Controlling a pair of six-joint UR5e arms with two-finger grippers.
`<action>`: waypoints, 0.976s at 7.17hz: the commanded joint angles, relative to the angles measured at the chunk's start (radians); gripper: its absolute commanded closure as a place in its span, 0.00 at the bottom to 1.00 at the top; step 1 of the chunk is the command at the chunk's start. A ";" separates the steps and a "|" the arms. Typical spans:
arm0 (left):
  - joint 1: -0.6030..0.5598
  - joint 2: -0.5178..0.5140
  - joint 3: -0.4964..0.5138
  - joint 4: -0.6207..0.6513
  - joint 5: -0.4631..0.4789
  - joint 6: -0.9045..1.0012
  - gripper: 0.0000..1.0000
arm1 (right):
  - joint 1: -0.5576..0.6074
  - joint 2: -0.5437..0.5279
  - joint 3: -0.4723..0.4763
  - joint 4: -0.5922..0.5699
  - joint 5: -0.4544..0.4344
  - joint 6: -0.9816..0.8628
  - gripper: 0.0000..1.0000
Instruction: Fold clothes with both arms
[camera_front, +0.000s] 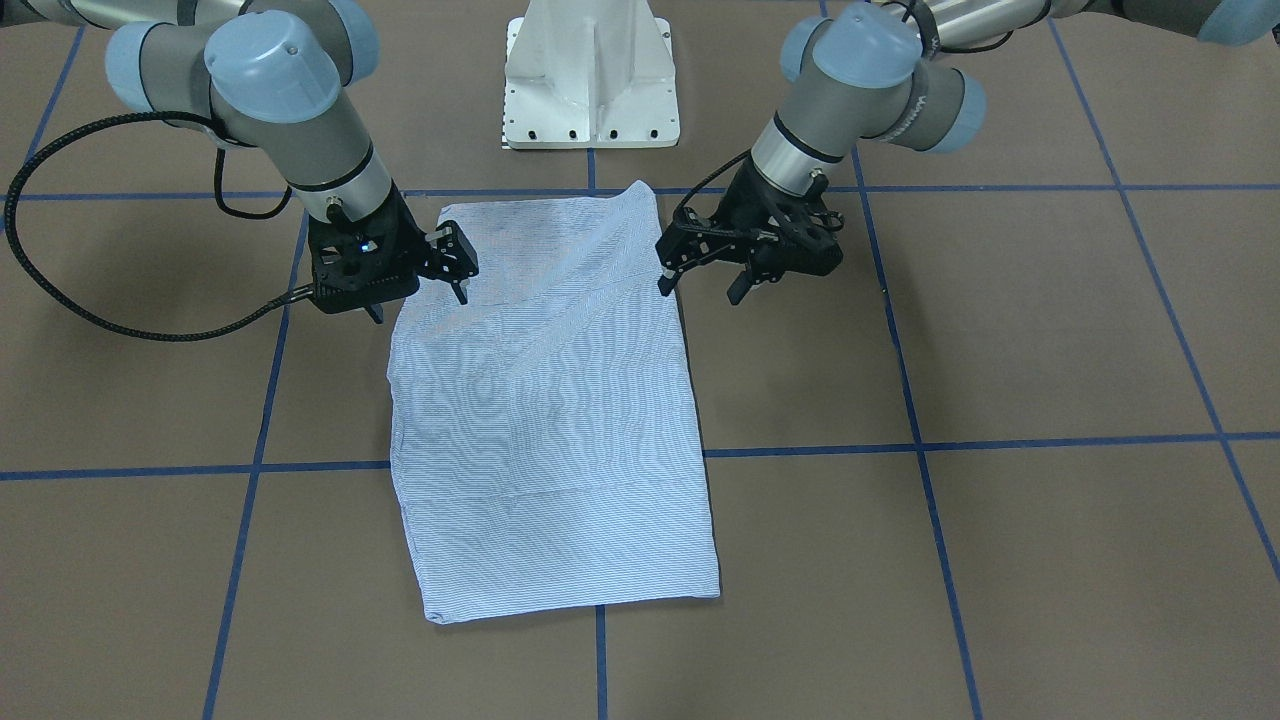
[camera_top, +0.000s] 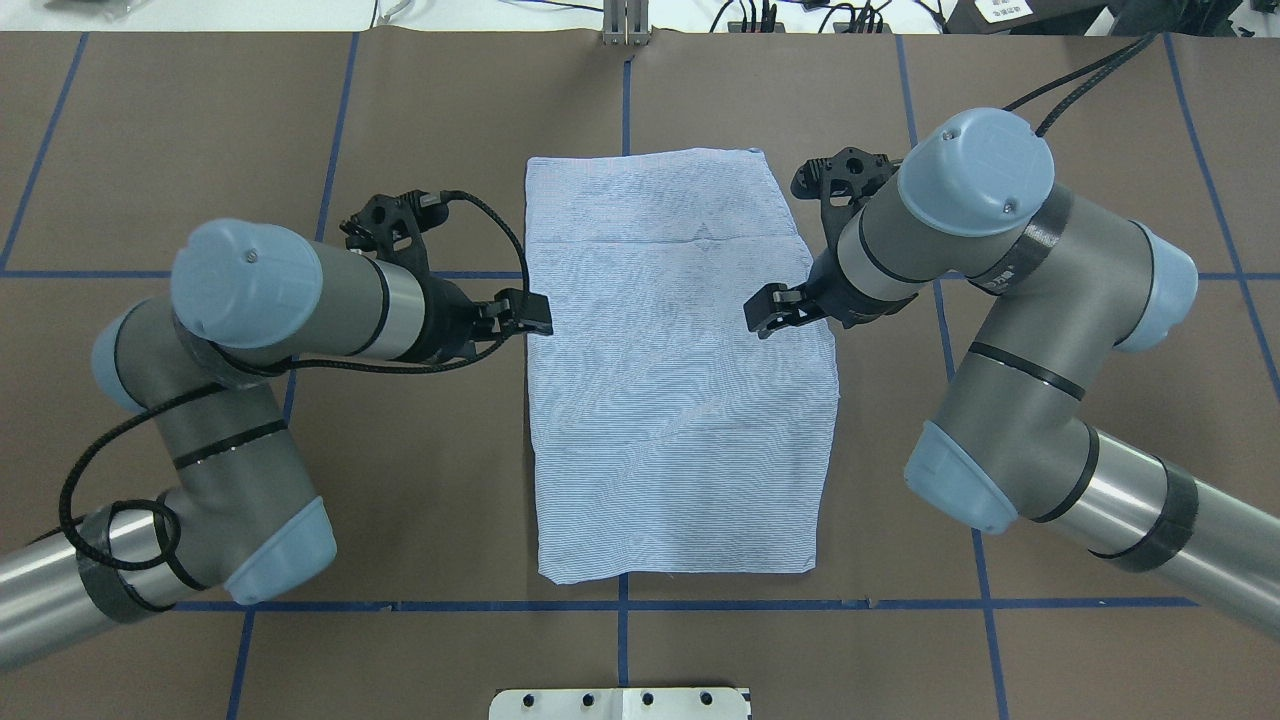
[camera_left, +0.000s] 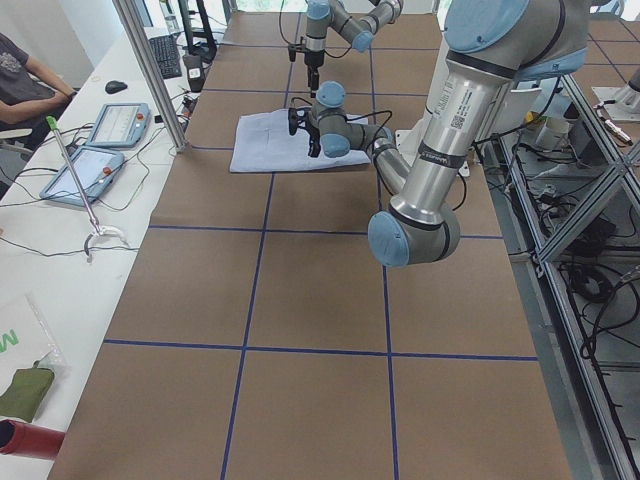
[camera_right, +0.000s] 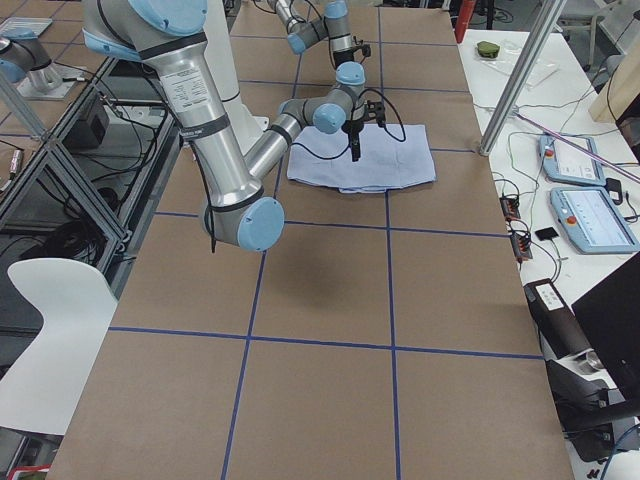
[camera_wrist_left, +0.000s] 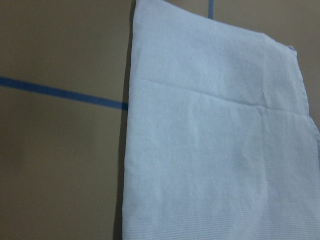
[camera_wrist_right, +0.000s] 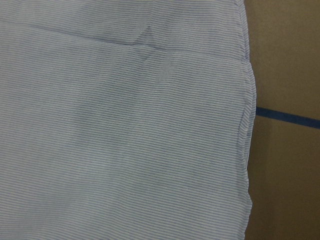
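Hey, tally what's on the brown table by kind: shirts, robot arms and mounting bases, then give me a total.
Light blue-and-white striped shirt: 1
Silver-grey tubular robot arms: 2 (left arm, right arm)
White pedestal base: 1
Total: 4

We see a wide table topped with a matt brown sheet (camera_top: 400, 450), marked into large squares by lines of blue tape (camera_top: 420, 606). Flat near its middle lies a light blue-and-white finely striped shirt (camera_top: 680, 380), folded into a tall rectangle. Its long edges run away from the robot, and tape lines pass under it both ways. A white metal pedestal base (camera_front: 592, 75) stands on the brown surface too, a little apart from the shirt's end nearest the robot
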 joint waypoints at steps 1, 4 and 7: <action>0.144 0.000 -0.002 0.022 0.106 -0.078 0.02 | 0.001 -0.023 0.032 0.001 0.004 0.007 0.00; 0.221 -0.001 -0.008 0.108 0.132 -0.086 0.09 | 0.001 -0.023 0.032 0.000 0.004 0.007 0.00; 0.268 0.000 -0.009 0.160 0.134 -0.086 0.14 | 0.001 -0.026 0.032 0.000 0.004 0.005 0.00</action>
